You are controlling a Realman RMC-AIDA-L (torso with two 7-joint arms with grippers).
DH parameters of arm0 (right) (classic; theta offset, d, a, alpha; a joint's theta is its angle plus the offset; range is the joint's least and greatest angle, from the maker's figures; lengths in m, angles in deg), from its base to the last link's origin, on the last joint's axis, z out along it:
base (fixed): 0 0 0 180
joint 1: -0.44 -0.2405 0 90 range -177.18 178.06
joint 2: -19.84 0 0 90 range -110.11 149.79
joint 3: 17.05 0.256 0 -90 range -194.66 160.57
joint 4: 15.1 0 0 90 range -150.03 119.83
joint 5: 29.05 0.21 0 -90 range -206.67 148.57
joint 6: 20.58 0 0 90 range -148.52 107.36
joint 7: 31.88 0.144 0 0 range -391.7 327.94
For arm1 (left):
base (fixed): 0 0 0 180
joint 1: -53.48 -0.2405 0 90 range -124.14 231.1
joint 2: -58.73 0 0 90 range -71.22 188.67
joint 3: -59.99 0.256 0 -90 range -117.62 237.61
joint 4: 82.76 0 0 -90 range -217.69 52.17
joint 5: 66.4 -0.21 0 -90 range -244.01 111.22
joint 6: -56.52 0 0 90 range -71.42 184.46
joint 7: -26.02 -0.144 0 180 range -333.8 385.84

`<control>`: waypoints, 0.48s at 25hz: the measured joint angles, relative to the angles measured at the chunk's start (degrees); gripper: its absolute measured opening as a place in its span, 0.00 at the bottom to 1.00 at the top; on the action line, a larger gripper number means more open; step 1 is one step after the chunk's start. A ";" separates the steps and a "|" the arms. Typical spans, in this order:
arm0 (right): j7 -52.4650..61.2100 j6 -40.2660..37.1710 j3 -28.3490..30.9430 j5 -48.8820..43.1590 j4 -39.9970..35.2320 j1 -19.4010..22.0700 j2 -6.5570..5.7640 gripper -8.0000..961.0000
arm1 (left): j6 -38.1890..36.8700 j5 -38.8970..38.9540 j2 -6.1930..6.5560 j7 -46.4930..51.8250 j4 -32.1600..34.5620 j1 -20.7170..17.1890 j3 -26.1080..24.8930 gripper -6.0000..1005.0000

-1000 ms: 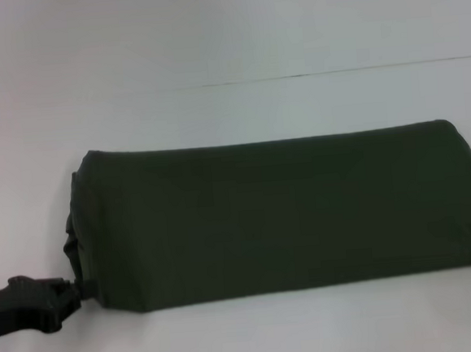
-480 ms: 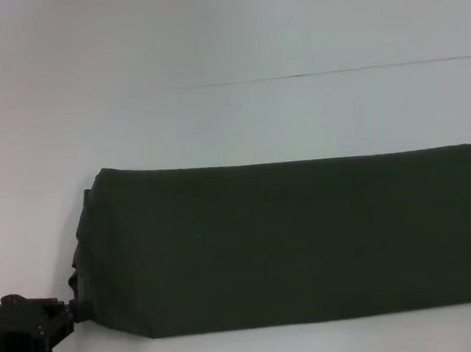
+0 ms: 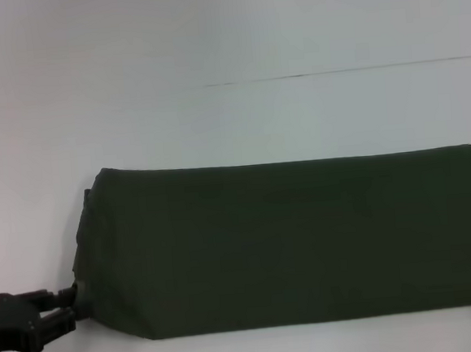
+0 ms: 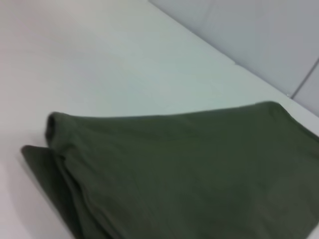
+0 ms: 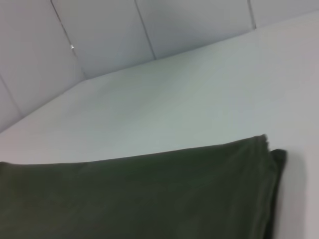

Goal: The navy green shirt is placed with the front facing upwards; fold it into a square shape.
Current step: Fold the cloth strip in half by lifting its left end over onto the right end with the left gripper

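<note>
Nearest the front edge, at the left corner of the white tabletop (image 3: pixel 209 47): black left gripper (image 3: pixel 70 307), low, tips at the near left corner of the cloth. Jaws still close together on that corner, apparently opening to let go of an edge of the fabric; contact small in view, so taken as a release by judgement only. Right gripper out of sight in the head view; jaw state cannot be told.

Across the front half of the tabletop: dark olive-green cotton shirt (image 3: pixel 289 237), already doubled into a long band running left to right, far edge a rounded fold, near edge straight. Right end running to the picture's edge. Left wrist view (image 4: pixel 189 169) showing stacked layers at the left end, one flap peeking out beneath. Right wrist view (image 5: pixel 149 194) showing the right end, layers likewise slightly offset. No lettering or neckline visible.

Handling, judged: light, limp, no stiffness, not fragile; layers likely to slide over one another when lifted. Best taken at the end corners, all layers pinched together.

Count: shirt, one; gripper in view, one.

Beyond the shirt: bare surface, a thin dark seam towards the far edge.
</note>
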 joint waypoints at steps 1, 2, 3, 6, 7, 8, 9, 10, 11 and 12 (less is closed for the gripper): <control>-0.01 0.05 0.59 0.00 -0.21 -0.04 -0.01 0.37 | 0.00 0.14 0.06 -0.01 -0.01 -0.03 -0.99 0.17; -0.02 0.07 1.36 0.01 -0.49 -0.11 -0.05 0.40 | 0.04 0.22 0.11 -0.01 -0.02 -0.04 -1.69 0.21; -0.02 0.09 2.57 0.02 -0.83 -0.24 -0.05 0.42 | 0.12 0.30 0.16 -0.02 -0.03 0.02 -2.44 0.25; -0.56 -0.06 6.86 0.05 -1.30 -0.78 -0.05 0.49 | 0.82 1.28 0.40 0.27 -0.13 0.75 -6.49 0.38; -1.04 -0.31 8.20 0.09 -1.33 -1.07 -0.04 0.51 | 1.28 1.63 0.43 0.65 -0.14 0.88 -7.20 0.43; -1.97 -0.97 9.52 0.26 -1.34 -1.76 0.01 0.53 | 2.20 2.38 0.48 1.69 -0.16 1.21 -8.35 0.47; -1.97 -0.97 9.52 0.26 -1.34 -1.76 0.01 0.56 | 2.91 2.71 0.49 2.52 -0.16 1.36 -8.68 0.51; -2.26 -1.32 9.61 0.37 -1.32 -2.14 0.03 0.58 | 4.19 3.34 0.50 4.39 -0.17 1.75 -9.32 0.54; -2.69 -1.83 9.49 0.47 -1.17 -2.59 0.05 0.60 | 5.43 3.51 0.55 6.24 -0.22 2.07 -9.39 0.58; -3.18 -2.39 9.30 0.50 -0.95 -3.14 0.09 0.63 | 6.75 3.62 0.64 8.53 -0.34 2.58 -9.24 0.61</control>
